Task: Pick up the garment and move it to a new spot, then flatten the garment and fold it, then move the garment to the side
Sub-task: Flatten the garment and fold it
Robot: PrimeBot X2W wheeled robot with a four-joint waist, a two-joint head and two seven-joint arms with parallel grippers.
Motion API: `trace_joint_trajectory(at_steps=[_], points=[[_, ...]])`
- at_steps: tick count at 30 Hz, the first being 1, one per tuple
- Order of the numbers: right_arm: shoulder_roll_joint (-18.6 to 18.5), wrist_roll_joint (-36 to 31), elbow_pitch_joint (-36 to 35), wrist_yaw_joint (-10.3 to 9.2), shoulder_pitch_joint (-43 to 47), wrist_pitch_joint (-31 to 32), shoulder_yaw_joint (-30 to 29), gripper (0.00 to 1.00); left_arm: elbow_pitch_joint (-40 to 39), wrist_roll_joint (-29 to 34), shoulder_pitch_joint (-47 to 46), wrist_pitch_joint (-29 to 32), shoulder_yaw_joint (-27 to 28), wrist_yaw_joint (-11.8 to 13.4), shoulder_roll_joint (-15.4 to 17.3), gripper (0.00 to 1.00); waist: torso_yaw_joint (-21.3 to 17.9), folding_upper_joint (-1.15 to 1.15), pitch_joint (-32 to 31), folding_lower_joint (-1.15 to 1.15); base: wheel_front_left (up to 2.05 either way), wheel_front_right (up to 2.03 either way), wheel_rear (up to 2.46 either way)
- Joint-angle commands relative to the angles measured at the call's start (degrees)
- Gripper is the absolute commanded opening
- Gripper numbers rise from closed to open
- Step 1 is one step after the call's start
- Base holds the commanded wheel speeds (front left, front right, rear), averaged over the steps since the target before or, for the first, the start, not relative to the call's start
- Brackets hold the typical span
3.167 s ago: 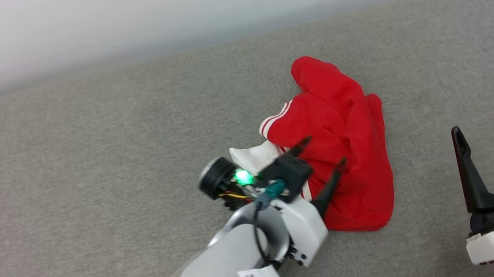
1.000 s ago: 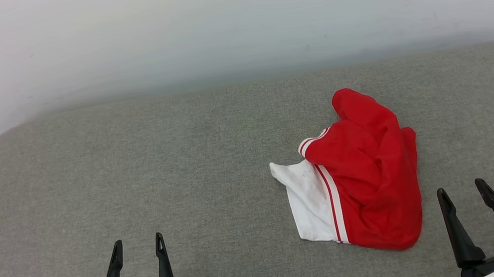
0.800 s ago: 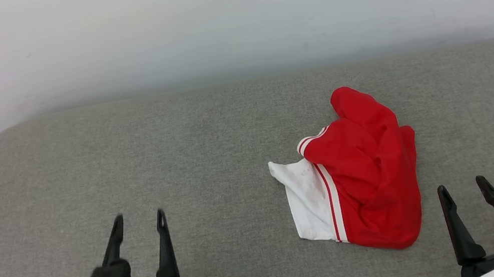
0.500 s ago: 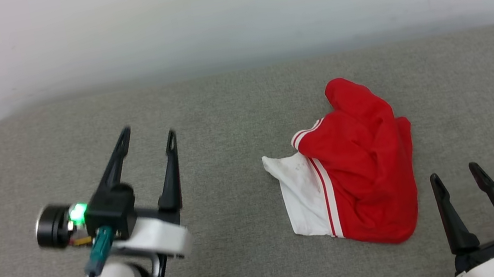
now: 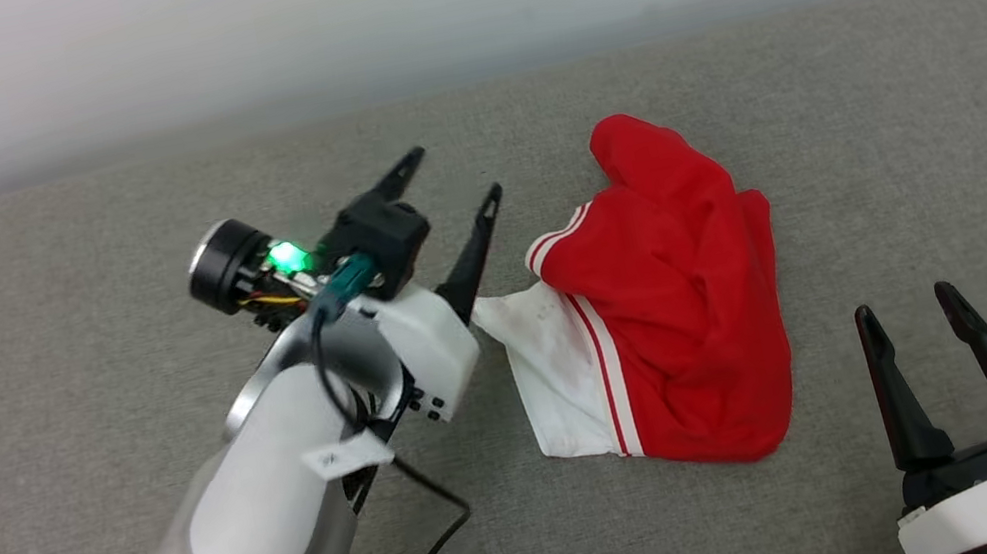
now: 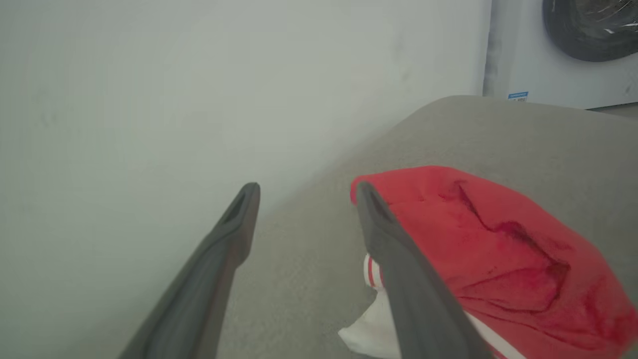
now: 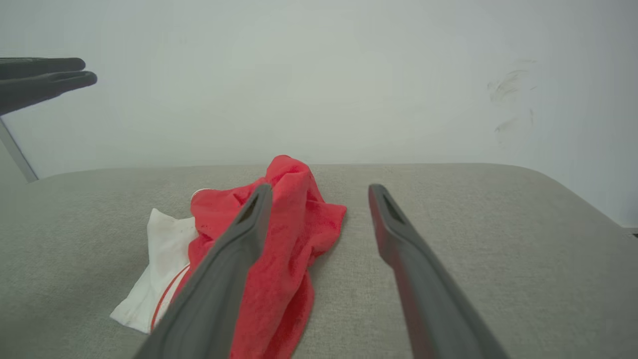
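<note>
Across the grey padded surface (image 5: 6, 332) my left arm (image 5: 259, 501) has swung in from the lower left. I see the garment (image 5: 681, 305) crumpled right of centre, white sleeve (image 5: 552, 378) toward the left claw (image 5: 455, 172), jaws wide, just beside it. Right claw (image 5: 905, 302) waits wide, empty. Risk: pinching one layer drags the bundle tighter.

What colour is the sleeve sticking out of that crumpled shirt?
The sleeve is white, with red-striped trim; clearest in the head view.
</note>
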Motion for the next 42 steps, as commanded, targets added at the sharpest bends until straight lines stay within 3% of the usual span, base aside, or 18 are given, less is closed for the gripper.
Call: trace_joint_trajectory(at_steps=[1, 11, 16, 23, 31, 32, 33, 37, 42], points=[[0.11, -0.50, -0.30, -0.04, -0.95, -0.14, -0.03, 1.00, 0.65, -2.59, -1.98, 2.74, -2.80, 0.03, 1.26, 1.00, -0.66, 0.00, 0.69, -0.01, 0.00, 0.00, 0.00], [0.12, -0.20, -0.61, -0.04, -2.86, -0.13, 0.54, 1.00, -0.29, -23.47, -11.92, 26.19, -26.77, 0.00, 9.35, 1.00, -3.01, 0.00, 3.93, -0.01, 0.00, 0.00, 0.00], [0.11, 0.11, -0.81, -0.04, -3.80, -0.13, 0.78, 1.00, -1.87, -30.52, -15.35, 33.33, -35.07, 0.00, 12.27, 1.00, -4.32, 0.00, 6.08, -0.01, 0.00, 0.00, 0.00], [0.11, 0.55, -1.07, -0.04, -5.76, -0.14, 1.09, 1.00, -0.29, -34.21, -18.51, 36.26, -41.58, -0.01, 13.93, 1.00, -6.11, 0.00, 9.79, -0.01, 0.00, 0.00, 0.00], [0.11, 1.09, -0.93, -0.04, -6.76, -0.13, 1.10, 1.00, 0.34, -33.55, -15.43, 41.52, -43.89, -0.02, 13.97, 1.00, -7.23, 0.00, 11.73, -0.01, 0.00, 0.00, 0.00], [0.11, 1.09, -0.90, -0.04, -6.81, -0.13, 1.09, 1.00, -0.04, -32.73, -14.36, 42.33, -44.05, -0.04, 14.00, 0.59, -7.28, 0.00, 11.84, -0.01, 0.00, 0.00, 0.00], [0.11, 1.09, -0.88, -0.04, -6.89, -0.13, 1.03, 1.00, -0.51, -32.23, -13.48, 43.10, -44.19, -0.08, 14.02, 0.04, -7.28, 0.00, 11.91, -0.01, 0.00, 0.00, 0.00], [0.11, 0.93, -0.54, -0.04, -6.89, -0.13, 0.71, 1.00, -0.98, -31.80, -13.49, 41.03, -44.08, -0.06, 14.11, 0.00, -6.57, 0.00, 11.36, -0.01, 0.00, 0.00, 0.00], [0.11, 0.56, -0.33, -0.04, -5.63, -0.13, 0.27, 1.00, -0.40, -32.09, -16.47, 32.16, -42.97, 0.02, 14.62, 0.00, -4.56, 0.00, 8.84, -0.01, 0.00, 0.00, 0.00]])
